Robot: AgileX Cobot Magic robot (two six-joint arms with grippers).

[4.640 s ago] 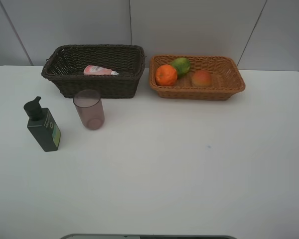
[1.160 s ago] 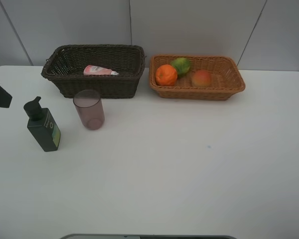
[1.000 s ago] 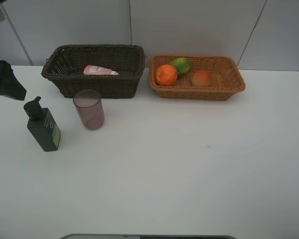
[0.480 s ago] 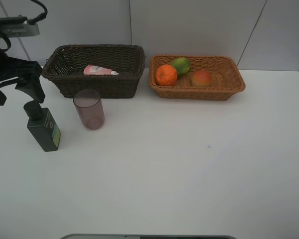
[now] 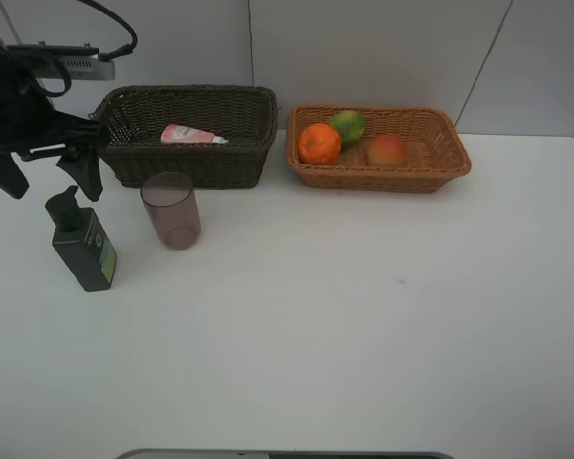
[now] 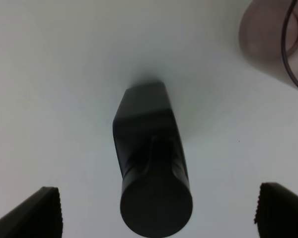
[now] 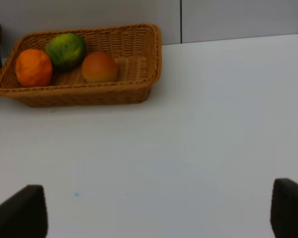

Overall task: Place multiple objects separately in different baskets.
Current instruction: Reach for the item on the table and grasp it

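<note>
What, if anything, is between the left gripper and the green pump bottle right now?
Nothing visible. The left gripper hangs open above the pump bottle, whose pump head is centred between the jaws. The mauve cup stands beside the bottle, apart from it, in front of the dark basket.

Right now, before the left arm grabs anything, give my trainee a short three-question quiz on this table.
1. True or false: the pink lotion bottle lies in the dark brown basket.
2. How many fruits lie in the tan basket? A two, B three, C four.
3. Which item do the open left fingers hover over?
Key: 1 true; 2 B; 3 the dark green pump bottle.
</note>
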